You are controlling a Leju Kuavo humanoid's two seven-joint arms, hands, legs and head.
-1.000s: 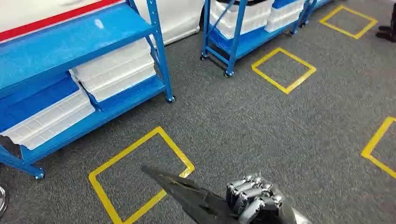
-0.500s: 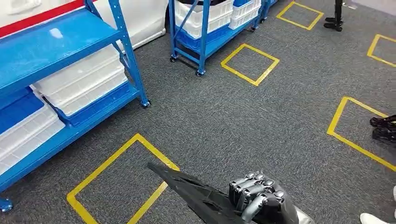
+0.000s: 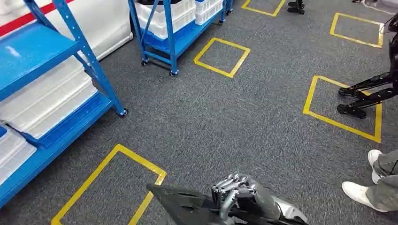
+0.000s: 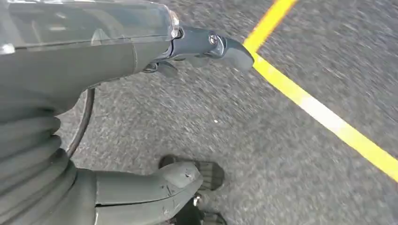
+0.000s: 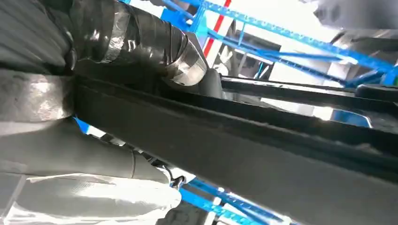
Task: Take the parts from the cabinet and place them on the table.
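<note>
No readable labels or writing. Head view, bottom centre: right hand (image 3: 244,197) grips black part (image 3: 180,206) over grey carpet (image 3: 234,117); blue racks (image 3: 47,93) upper left. Left wrist view: left hand (image 4: 155,108) w/ fingers apart, holding nothing, beside yellow tape (image 4: 324,117).

right hand (image 5: 94,122) gripping dark part (image 5: 244,145), blue shelving (image 5: 281,35) behind

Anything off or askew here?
Nothing stands out. The right hand grips the black part; white trays sit flat on the blue rack; the floor squares are intact.
</note>
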